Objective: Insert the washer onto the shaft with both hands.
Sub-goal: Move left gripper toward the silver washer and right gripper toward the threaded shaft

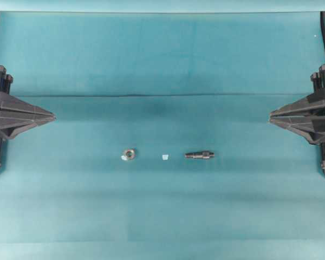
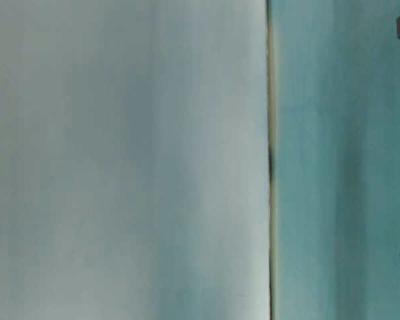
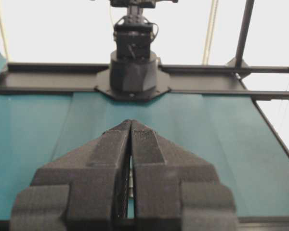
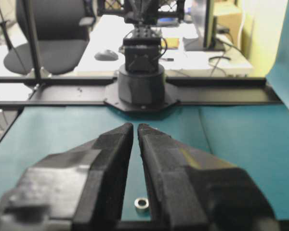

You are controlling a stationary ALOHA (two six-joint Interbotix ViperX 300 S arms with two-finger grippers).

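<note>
A teal cloth [image 1: 162, 59] covers the table. At nine o'clock in the overhead view the left gripper [image 1: 53, 116] has its pointed fingers pressed together on nothing; at three o'clock the right gripper [image 1: 271, 116] is likewise nearly closed and empty, a thin slit between its tips. Just below centre, the dark shaft [image 1: 199, 155] lies flat toward four o'clock, the washer [image 1: 128, 154] toward eight, a pale tape scrap [image 1: 164, 157] between them.

Teal table [image 1: 162, 59]: washer [image 1: 129, 154], shaft [image 1: 199, 155].

Right end effector [image 4: 136, 128] nearly closed far from washer [image 4: 141, 204].
</note>
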